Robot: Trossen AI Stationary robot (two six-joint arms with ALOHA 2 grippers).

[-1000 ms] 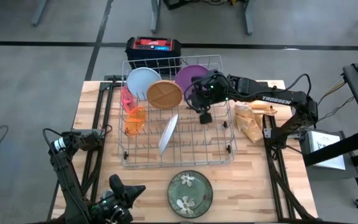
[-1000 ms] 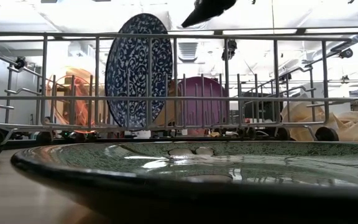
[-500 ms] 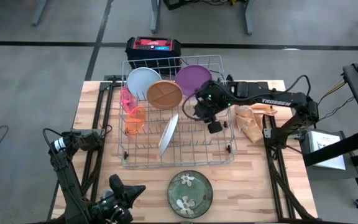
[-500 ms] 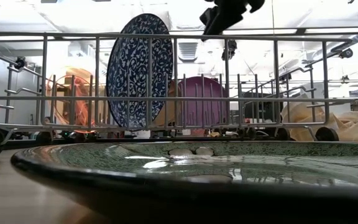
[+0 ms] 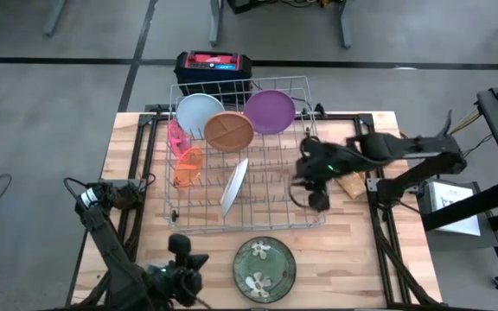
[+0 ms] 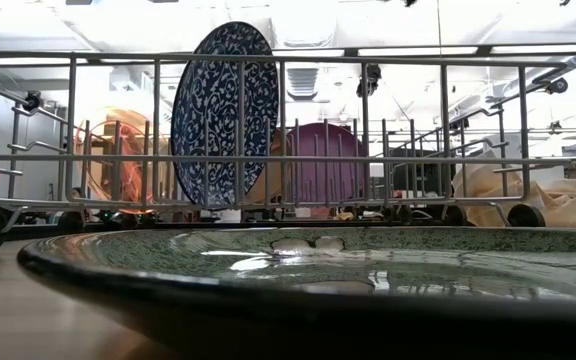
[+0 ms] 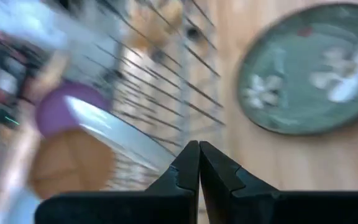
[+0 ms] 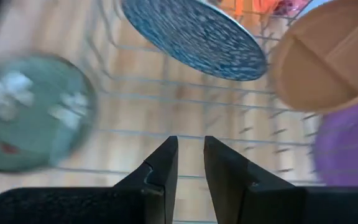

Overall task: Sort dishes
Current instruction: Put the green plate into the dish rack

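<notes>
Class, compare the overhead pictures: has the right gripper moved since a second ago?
Yes. The right gripper has pulled away from the purple plate toward the front right corner of the wire rack.

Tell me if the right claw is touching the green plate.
Apart. The high view shows the right claw over the rack's right end, with rack wire and bare table between it and the green plate.

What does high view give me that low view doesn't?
High only: both arms, left pincer by the table's front edge, right pincer over the rack's right end; white plate, brown divided plate. Low only: blue speckled plate's patterned face, the room behind. Both: purple plate, dark plate, orange cup.
</notes>
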